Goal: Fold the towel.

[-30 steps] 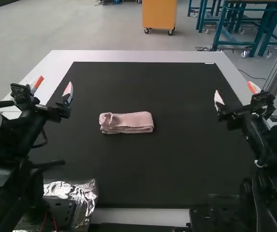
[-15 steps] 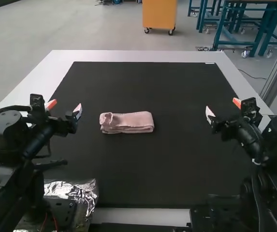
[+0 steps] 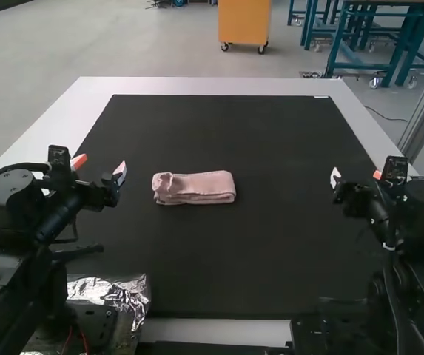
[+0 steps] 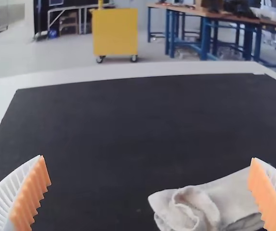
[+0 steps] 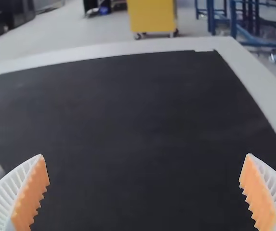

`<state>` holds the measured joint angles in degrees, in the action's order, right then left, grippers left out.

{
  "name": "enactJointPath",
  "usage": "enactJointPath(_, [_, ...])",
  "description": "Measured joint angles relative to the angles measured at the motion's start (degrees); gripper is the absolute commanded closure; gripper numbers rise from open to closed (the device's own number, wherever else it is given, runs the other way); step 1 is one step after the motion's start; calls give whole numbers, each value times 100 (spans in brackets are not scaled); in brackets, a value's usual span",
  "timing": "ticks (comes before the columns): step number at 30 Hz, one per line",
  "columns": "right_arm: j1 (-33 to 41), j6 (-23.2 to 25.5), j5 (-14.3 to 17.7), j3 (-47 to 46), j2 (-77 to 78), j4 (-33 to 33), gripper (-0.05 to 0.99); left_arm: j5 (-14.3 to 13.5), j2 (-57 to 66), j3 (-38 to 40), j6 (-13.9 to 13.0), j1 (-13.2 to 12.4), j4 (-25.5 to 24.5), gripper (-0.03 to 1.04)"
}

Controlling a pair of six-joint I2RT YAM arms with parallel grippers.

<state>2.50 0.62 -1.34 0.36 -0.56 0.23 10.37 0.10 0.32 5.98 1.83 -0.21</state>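
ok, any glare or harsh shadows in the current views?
High view: bright glints on the foil, no hard-edged shadow around the towel. Left wrist view: towel pale, soft shading in its folds. Right wrist view: no bright glare on the black mat.

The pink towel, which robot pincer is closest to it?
The left arm's pincer; the right arm's pincer is much farther from the towel, across more black mat.

The left arm point(image 3: 58, 216) has shifted inward, the right arm point(image 3: 413, 222) lately outward.
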Motion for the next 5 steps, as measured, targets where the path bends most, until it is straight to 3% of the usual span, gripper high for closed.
enactJointPath(5, [0, 35, 37, -2, 0, 2, 2, 0, 0, 0, -17, 0, 0, 5])
